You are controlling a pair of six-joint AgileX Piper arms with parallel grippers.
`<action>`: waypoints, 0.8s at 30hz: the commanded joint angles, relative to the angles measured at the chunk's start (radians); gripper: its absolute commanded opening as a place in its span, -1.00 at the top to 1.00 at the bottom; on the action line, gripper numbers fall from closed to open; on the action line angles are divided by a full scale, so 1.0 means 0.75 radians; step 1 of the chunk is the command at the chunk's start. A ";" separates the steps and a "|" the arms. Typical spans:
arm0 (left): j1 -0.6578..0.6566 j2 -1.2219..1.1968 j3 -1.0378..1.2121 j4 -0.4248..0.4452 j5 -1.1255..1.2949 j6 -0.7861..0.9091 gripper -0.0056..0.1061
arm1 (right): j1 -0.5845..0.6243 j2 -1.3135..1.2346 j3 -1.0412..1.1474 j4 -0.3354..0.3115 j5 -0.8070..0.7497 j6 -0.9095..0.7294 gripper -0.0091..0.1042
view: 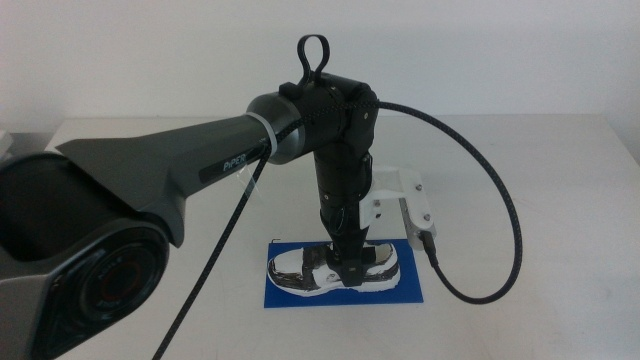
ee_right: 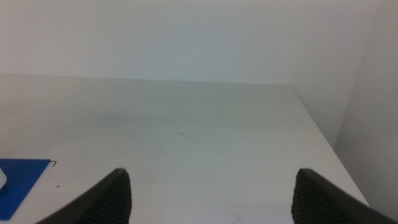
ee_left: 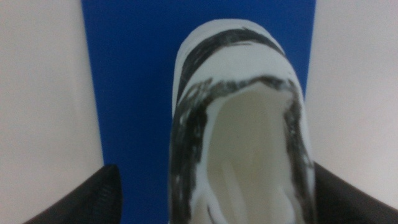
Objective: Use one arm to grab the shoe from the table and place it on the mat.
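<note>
One arm works: your left gripper (view: 350, 268) sits straight down over shoe (view: 333, 270), jaws spread wide, one each side of shoe opening, neither visibly pressing it. Shoe lies on mat (view: 285, 294) directly below gripper. Your right gripper (ee_right: 211, 196) waits apart, jaws wide, empty, above table (ee_right: 205, 130).

Middle view: high at the table's (view: 520, 150) near edge, facing forward and down, whole top in frame; left wrist view: straight down, very close over the shoe (ee_left: 239, 124) on the mat (ee_left: 137, 81), both shared with middle; right wrist view: low, looking across bare table to its far corner, mat corner (ee_right: 18, 177) shared.
</note>
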 commanded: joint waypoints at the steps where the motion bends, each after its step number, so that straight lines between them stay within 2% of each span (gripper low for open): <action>1: -0.007 -0.131 -0.046 -0.016 0.139 -0.033 -0.78 | 0.004 -0.027 -0.013 -0.011 -0.106 -0.017 -0.33; 6: -0.007 -0.222 -0.041 0.031 0.139 -0.122 -0.78 | 0.004 -0.027 -0.013 -0.011 -0.106 -0.017 -0.33; 15: -0.007 -0.478 0.022 0.044 0.137 -0.208 -0.78 | 0.004 -0.027 -0.013 -0.011 -0.106 -0.017 -0.33; 20: -0.007 -0.631 0.019 0.113 0.119 -0.301 -0.77 | 0.004 -0.027 -0.013 -0.011 -0.106 -0.017 -0.33; 24: 0.010 -0.774 0.014 0.186 0.108 -0.474 -0.73 | 0.004 -0.027 -0.013 -0.011 -0.106 -0.017 -0.33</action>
